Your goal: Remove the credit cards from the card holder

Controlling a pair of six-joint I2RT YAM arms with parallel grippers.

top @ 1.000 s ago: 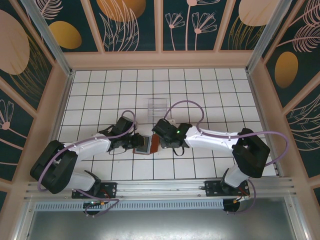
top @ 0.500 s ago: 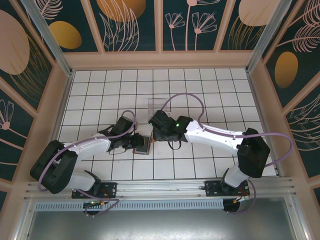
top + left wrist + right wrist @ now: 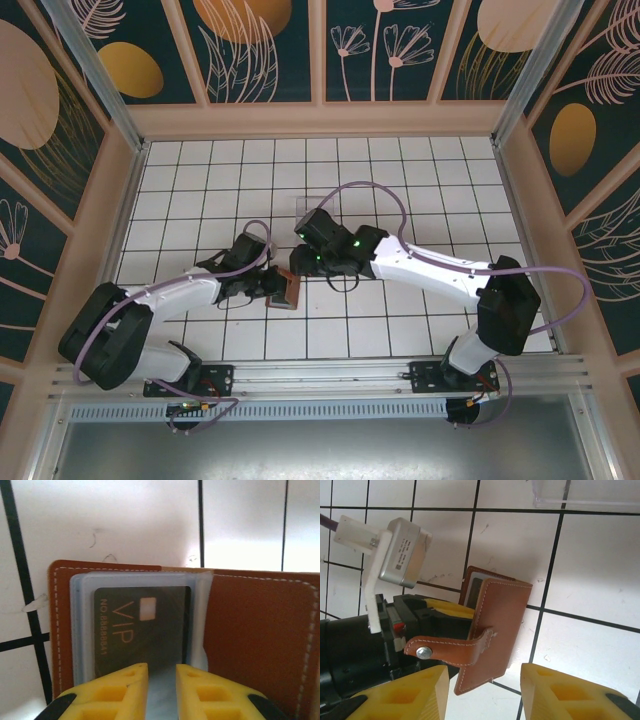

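Stitched reddish-brown leather card holder (image 3: 289, 290), left hand (image 3: 161, 669) part open over its sleeve, glossy dark card (image 3: 145, 630) inside, right hand (image 3: 484, 672) released above.

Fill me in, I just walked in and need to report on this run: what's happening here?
Two robot arms are working on a brown card holder on the tiled table. The left gripper is part open over the inside of it, with the flap half raised. A dark VIP card sits in the clear sleeve inside, not yet pulled out. The right gripper hangs open just above the holder's flap, gripping nothing.
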